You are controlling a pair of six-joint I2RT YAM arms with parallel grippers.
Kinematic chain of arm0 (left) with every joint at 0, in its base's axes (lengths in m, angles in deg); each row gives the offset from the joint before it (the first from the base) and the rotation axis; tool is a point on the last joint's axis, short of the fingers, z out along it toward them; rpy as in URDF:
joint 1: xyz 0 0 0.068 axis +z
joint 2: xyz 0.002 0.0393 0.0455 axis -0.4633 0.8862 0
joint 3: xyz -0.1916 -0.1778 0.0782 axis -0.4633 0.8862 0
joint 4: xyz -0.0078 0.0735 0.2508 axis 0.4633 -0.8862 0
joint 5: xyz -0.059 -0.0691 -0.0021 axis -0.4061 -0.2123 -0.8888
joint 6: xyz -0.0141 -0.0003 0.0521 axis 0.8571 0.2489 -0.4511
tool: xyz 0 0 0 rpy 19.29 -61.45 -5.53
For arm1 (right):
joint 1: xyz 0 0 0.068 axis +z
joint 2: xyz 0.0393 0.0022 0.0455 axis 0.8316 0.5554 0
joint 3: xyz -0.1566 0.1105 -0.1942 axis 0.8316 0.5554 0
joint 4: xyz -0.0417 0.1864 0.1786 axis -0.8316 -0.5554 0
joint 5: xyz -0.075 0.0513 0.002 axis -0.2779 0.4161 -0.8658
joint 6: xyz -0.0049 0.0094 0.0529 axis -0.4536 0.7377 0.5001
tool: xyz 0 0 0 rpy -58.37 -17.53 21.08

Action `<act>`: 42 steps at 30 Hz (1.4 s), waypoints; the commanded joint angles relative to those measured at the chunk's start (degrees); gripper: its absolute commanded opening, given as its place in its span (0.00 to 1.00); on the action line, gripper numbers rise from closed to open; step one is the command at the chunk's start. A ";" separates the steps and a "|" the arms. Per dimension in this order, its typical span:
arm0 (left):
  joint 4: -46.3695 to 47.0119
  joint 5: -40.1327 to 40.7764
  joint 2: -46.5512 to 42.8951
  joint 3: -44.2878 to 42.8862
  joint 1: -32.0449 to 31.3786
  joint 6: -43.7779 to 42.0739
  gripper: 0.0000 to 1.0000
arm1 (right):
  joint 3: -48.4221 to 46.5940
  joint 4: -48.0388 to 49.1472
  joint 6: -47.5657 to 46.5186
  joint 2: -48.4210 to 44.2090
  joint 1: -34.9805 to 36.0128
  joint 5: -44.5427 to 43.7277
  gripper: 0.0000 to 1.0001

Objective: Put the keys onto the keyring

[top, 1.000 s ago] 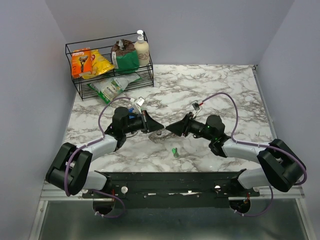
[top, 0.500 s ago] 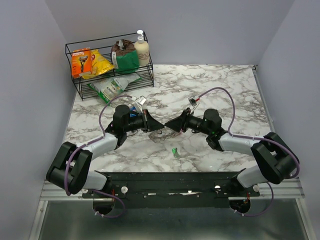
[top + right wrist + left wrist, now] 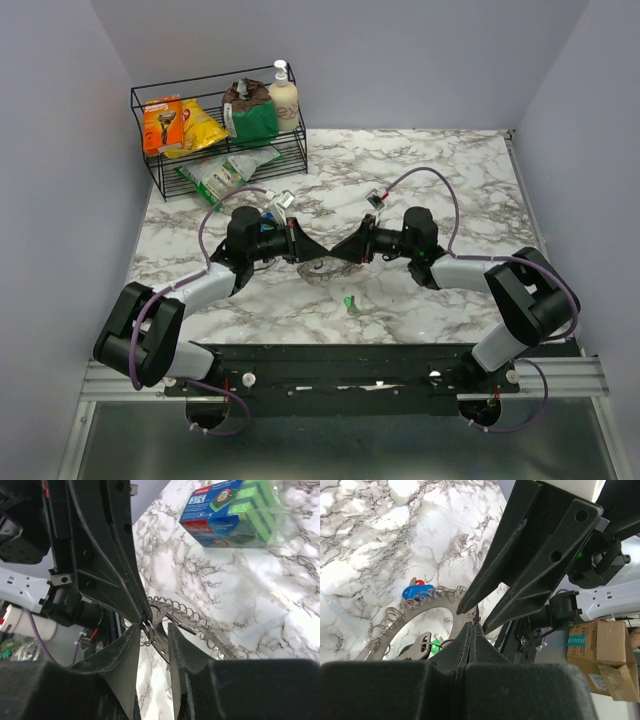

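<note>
The keyring [image 3: 322,271] is a large flat metal ring edged with small wire loops, held up above the table between my two gripper tips. It also shows in the left wrist view [image 3: 395,622] with a blue key [image 3: 415,591] and a red head on its loops. A green key [image 3: 349,302] lies loose on the marble nearer the arm bases. My left gripper [image 3: 471,625] is shut on a small loop at the ring's rim. My right gripper [image 3: 155,630] is open, tip to tip with the left, its fingers either side of the rim and a small split ring [image 3: 148,628].
A black wire rack [image 3: 160,180] with packets and a bottle stands at the back left. A blue pack of green sponges [image 3: 235,512] lies on the marble beyond the ring. Walls close in the table on the left, back and right.
My right arm has swung back from the near edge while its open fingers stay at the ring by the left gripper's tip. The left gripper has held still, shut on the ring.
</note>
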State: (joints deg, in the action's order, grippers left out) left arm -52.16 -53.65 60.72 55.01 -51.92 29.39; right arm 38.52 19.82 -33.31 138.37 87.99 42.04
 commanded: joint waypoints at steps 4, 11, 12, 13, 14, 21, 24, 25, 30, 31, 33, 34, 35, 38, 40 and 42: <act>-2.90 -0.73 1.41 -1.28 0.41 -2.32 0.00 | -3.36 2.88 -0.81 4.69 -0.35 9.80 0.18; -2.82 -0.55 0.97 -1.63 0.41 -2.41 0.00 | -2.40 4.81 0.24 4.52 -0.87 10.59 0.01; -2.64 -0.37 0.80 -1.63 0.41 -2.41 0.00 | -2.13 4.99 0.24 4.25 -1.05 10.51 0.01; -2.55 -0.11 0.19 -1.55 0.41 -2.58 0.00 | -1.96 5.08 0.15 3.73 -1.05 10.24 0.01; -2.38 0.41 -0.17 -1.28 0.41 -2.59 0.01 | -1.96 5.08 0.15 3.55 -1.14 10.24 0.01; -0.89 1.47 -3.24 -0.93 0.41 -2.32 0.52 | -2.31 5.34 0.15 2.58 -1.14 10.85 0.01; -0.45 2.09 -4.82 -0.67 0.76 -2.41 0.63 | -2.22 5.61 0.24 2.23 -1.05 11.03 0.01; -0.44 2.17 -5.44 -0.67 0.94 -2.50 0.64 | -2.22 5.61 0.33 2.14 -1.05 11.03 0.01; -0.27 -0.19 -5.44 -0.75 1.90 -2.58 0.62 | -1.43 6.13 0.42 1.26 -1.05 10.94 0.01; -0.09 -0.81 -5.18 -0.75 1.99 -2.50 0.61 | -1.17 6.48 0.42 0.74 -1.14 11.03 0.01; -0.09 -3.00 -4.83 -1.02 1.99 -2.76 0.57 | -0.55 6.84 0.42 0.21 -1.05 11.12 0.01; -0.18 -3.71 -4.48 -1.19 1.99 -2.94 0.55 | -0.55 7.27 0.42 -0.23 -1.05 11.29 0.01; -0.44 -4.93 -4.30 -1.63 1.99 -3.46 0.52 | -0.46 7.45 0.42 -0.49 -1.14 11.73 0.01; -2.37 -6.35 -4.56 -2.77 1.90 -5.30 0.48 | -0.20 7.81 0.42 -1.46 -1.14 12.17 0.01; -5.18 -6.79 -5.79 -3.47 1.90 -6.71 0.48 | -0.28 7.81 0.59 -2.16 -1.14 12.17 0.01; -7.63 -6.53 -7.11 -4.53 1.99 -8.47 0.48 | -0.64 7.37 0.59 -3.48 -1.05 12.09 0.01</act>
State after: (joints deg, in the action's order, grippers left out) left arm -55.61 -57.48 56.02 53.50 -50.17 25.30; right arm 37.76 23.95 -33.00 138.06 86.63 52.38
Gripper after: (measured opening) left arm 0.484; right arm 0.013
